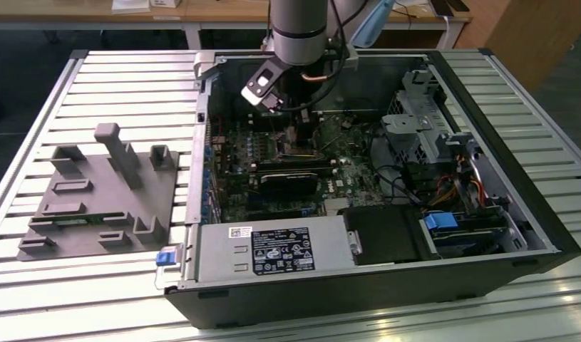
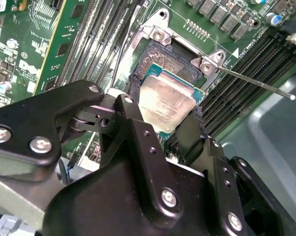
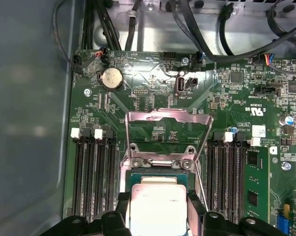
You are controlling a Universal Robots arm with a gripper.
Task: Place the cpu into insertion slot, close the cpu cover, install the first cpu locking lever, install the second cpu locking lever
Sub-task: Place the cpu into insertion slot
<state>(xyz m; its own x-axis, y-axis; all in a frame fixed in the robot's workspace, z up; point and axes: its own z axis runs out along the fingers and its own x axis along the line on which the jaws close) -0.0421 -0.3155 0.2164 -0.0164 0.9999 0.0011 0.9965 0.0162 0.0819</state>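
As one cpu cover (image 3: 168, 116) stands raised, gripper (image 2: 165, 107) clasps one cpu (image 3: 158, 210).

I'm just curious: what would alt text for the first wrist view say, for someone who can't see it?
The gripper clasps the silvery cpu by two opposite edges at the insertion slot; whether it is seated cannot be told. Beyond it the cpu cover stands hinged open over a green motherboard, black memory slots on either side.

The exterior view looks steeply down from well back onto the open black metal computer case (image 1: 366, 296), with the claw (image 1: 293, 139) inside it. Both wrist views ride just behind the claw (image 2: 165, 105) (image 3: 159, 209), close up. They share the pale silvery-beige square chip (image 2: 167, 98) (image 3: 158, 214) it grips and the green circuit board (image 2: 180, 14) (image 3: 153, 98) beyond.
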